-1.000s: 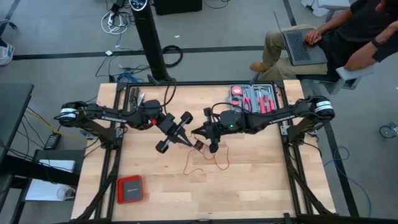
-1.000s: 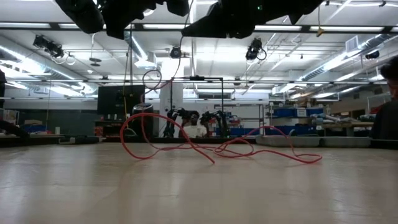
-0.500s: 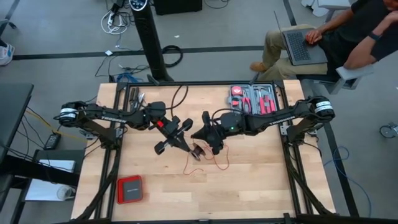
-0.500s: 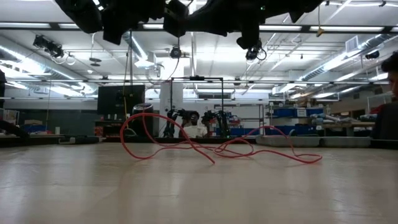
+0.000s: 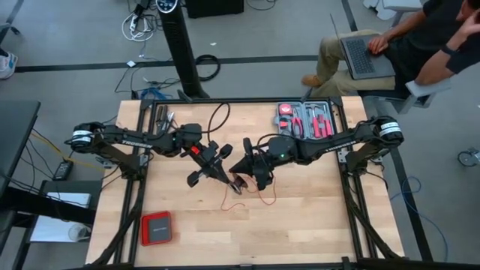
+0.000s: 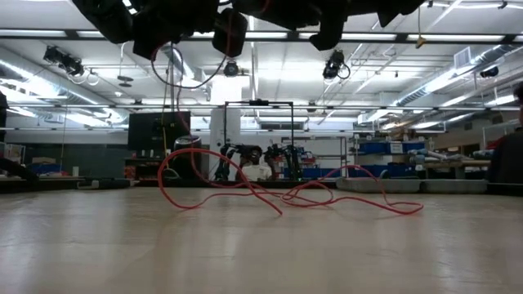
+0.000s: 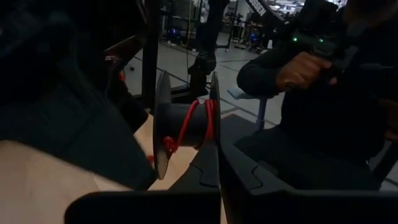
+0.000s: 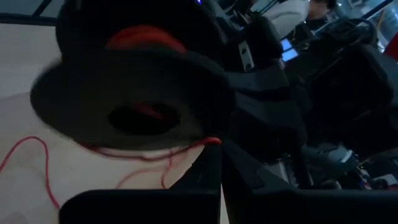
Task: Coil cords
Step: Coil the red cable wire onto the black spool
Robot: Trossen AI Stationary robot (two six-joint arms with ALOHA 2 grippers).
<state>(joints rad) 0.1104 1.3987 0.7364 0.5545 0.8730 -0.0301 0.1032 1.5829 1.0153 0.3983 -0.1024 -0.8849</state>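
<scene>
The left gripper (image 5: 227, 182) is clamping a small black spool (image 7: 183, 126) with its fingers closed on the flanges, above the middle of the wooden table (image 5: 315, 217). The right gripper (image 5: 251, 174) is hovering just beside it; its fingers are closed. The thin red cord (image 6: 270, 194) is trailing from the spool and sprawling loosely sideways across the table.

cord (image 5: 251, 196) – between both grippers
</scene>
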